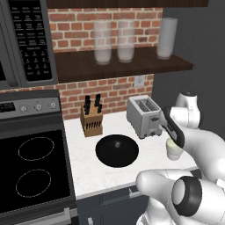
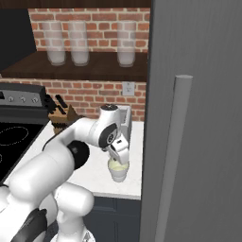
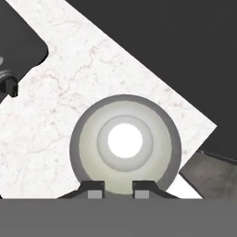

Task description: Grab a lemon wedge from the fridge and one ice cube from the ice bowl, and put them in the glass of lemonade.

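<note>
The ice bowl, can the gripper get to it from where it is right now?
Probably yes. The gripper hangs open right above the glass of lemonade, and the ice bowl lies just beside it on the same counter. Nothing stands between them; the toaster sits further back.

Light was even and flat across all three rendered views, with no single source to be told. The white counter (image 1: 88, 176) read bright, while the fridge (image 2: 198, 118) stayed a dull mid grey. Shadows were soft: a faint one lay under the shelf (image 1: 123, 66) at twelve o'clock. In the hand view the glass of lemonade (image 3: 125, 143) glowed almost pure white at its centre. Everything looked slightly soft and coarse, without edge distortion.
</note>
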